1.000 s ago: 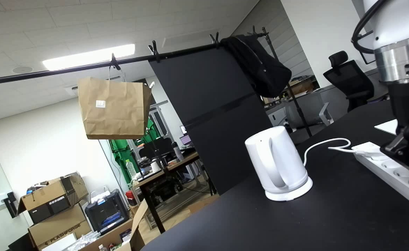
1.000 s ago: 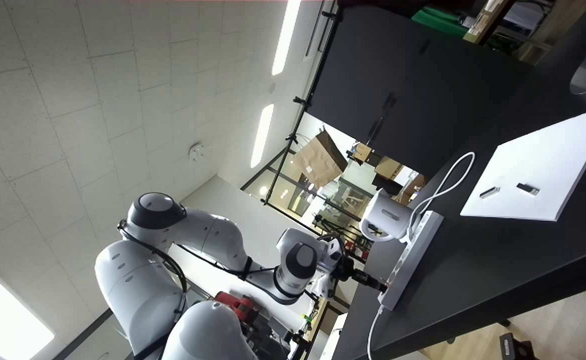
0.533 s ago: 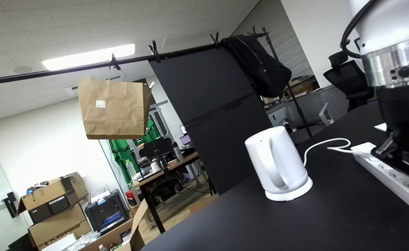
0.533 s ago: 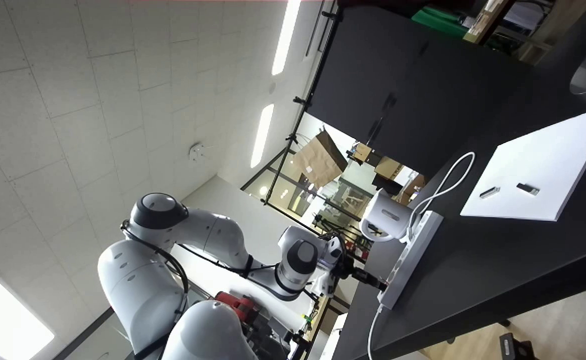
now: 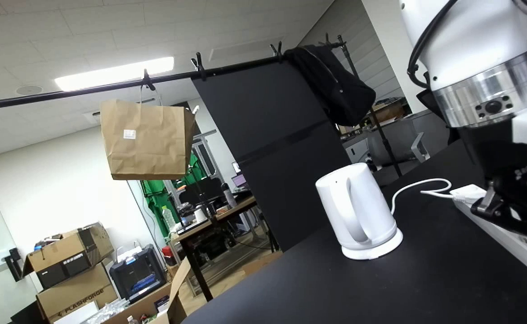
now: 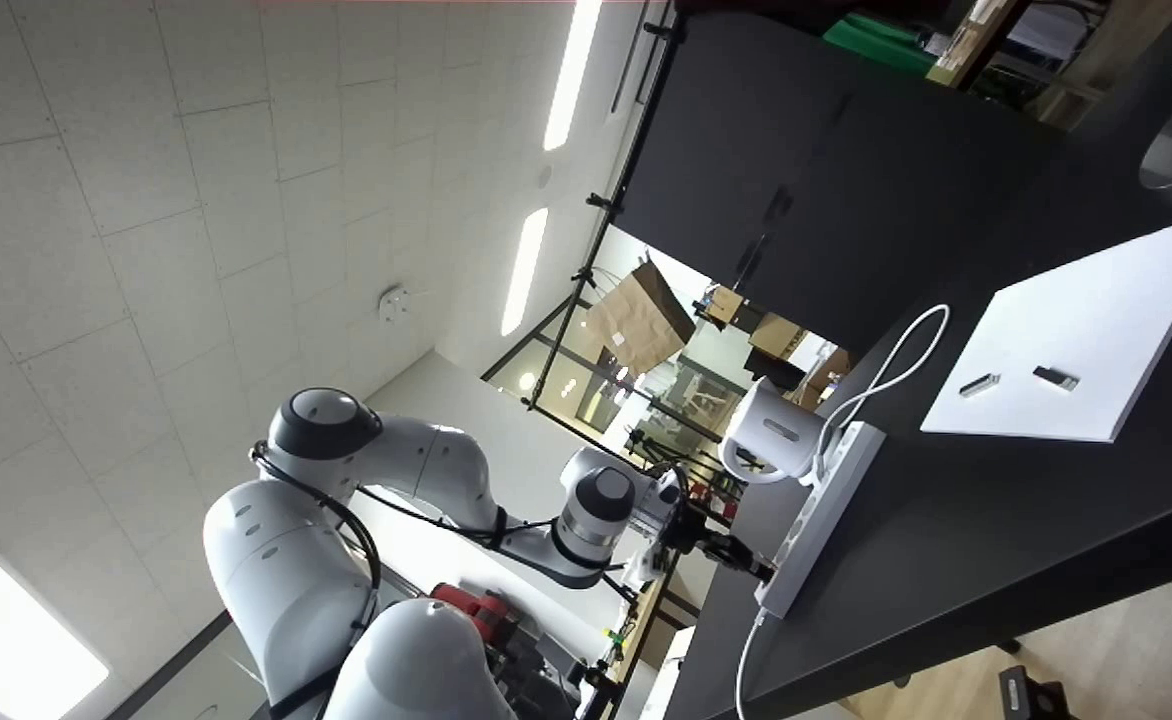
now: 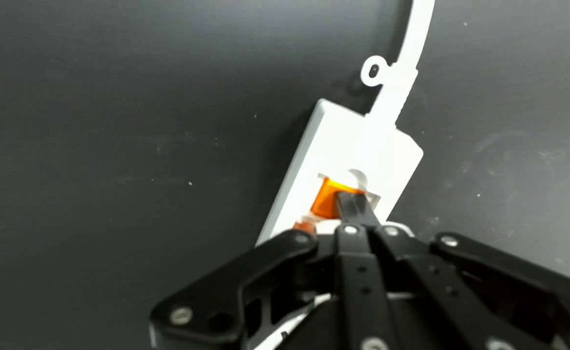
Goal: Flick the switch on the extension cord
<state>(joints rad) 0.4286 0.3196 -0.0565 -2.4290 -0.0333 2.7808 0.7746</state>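
Note:
The extension cord, a long white power strip, lies on the black table in both exterior views (image 5: 511,240) (image 6: 831,510). Its corded end fills the middle of the wrist view (image 7: 343,141). An orange, lit-looking switch (image 7: 324,201) shows there, with a reddish part (image 7: 305,226) just below it. My gripper (image 7: 355,199) is shut and holds nothing. Its fingertips overlap the right side of the orange switch and seem to touch it. In an exterior view the gripper (image 6: 768,573) points down at the strip's near end. Most of the sockets are hidden behind the gripper in the wrist view.
A white kettle stands beside the strip in both exterior views (image 5: 358,211) (image 6: 774,432). Its plug (image 5: 468,193) sits in the strip's far end, and its white cord (image 6: 921,345) loops on the table. A white board (image 6: 1076,330) with two handles lies nearby.
My wrist has swung and tilted further into an exterior view, moving left and covering more of the sockets. The fingertips stay at the same end of the strip. The strip has shifted slightly, but the kettle has not moved.

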